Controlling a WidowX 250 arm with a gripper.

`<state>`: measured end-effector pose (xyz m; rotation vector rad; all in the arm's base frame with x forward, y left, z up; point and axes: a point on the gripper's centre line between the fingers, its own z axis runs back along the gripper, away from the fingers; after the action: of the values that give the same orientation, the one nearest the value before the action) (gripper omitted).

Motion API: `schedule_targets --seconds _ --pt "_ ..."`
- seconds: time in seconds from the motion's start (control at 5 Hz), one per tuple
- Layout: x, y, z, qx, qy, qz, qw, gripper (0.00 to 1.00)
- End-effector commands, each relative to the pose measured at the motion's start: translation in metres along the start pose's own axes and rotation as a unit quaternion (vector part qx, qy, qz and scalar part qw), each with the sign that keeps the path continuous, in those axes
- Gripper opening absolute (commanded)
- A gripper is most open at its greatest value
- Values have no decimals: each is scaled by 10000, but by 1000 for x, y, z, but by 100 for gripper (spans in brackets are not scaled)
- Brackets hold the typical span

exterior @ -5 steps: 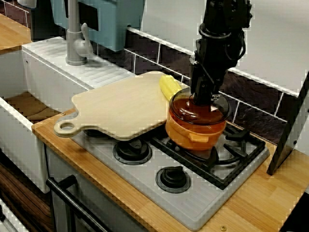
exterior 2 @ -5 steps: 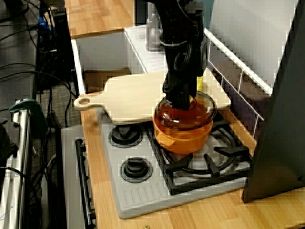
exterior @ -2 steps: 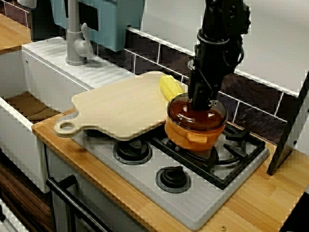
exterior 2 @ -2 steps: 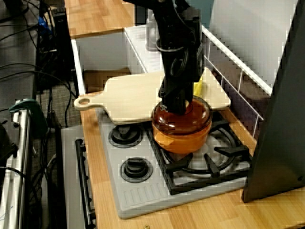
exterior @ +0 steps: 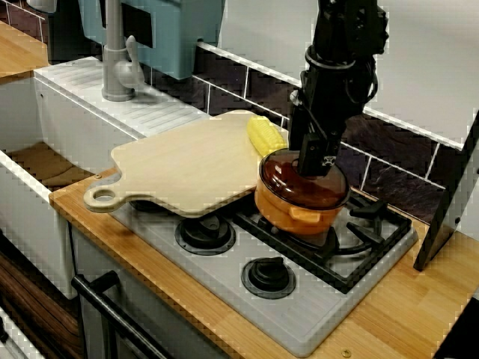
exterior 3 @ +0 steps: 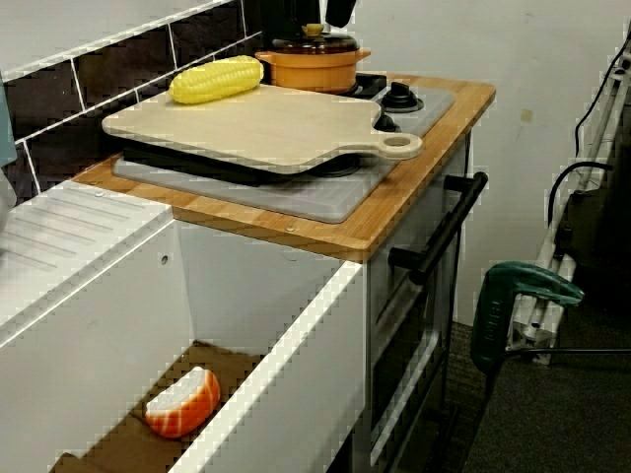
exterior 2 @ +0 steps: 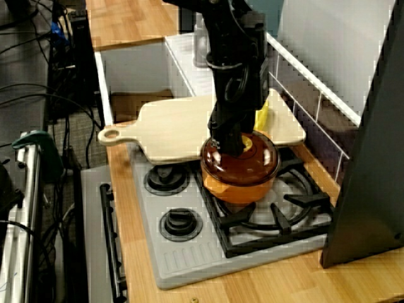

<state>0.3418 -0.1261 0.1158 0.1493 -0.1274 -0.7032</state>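
Note:
An orange pot (exterior: 296,213) stands on the back-right burner of the hob, and a brown glass lid (exterior: 303,183) lies flat on it. My gripper (exterior: 310,163) hangs right over the lid. In the high side view the gripper (exterior 2: 232,142) stands beside the lid's yellow knob (exterior 2: 247,144). From the sink end the knob (exterior 3: 314,30) shows free between the dark fingers, so the gripper looks open. A yellow corn cob (exterior: 263,134) lies on the far corner of a wooden cutting board (exterior: 187,164), just left of the pot.
The board overhangs the hob's left burners. Two control knobs (exterior: 268,275) lie in front. A grey tap (exterior: 116,60) and a deep white sink (exterior: 45,164) lie to the left; an orange-and-white piece (exterior 3: 182,402) lies in the sink. A dark panel (exterior: 449,202) leans at the right.
The lid was tilted and raised over the pot in the gripper; it now sits level on the pot. The gripper has eased back, uncovering the yellow knob.

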Motion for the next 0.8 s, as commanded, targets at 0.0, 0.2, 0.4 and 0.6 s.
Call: schedule_targets --seconds 0.0,0.2,0.4,0.6 --pt "-3 15 19 86 -227 135 9996 100" --pt "-7 17 22 117 -252 153 9995 100" --pt "-12 24 27 126 -268 197 9994 100" --pt "-21 31 32 152 -309 252 9991 100"
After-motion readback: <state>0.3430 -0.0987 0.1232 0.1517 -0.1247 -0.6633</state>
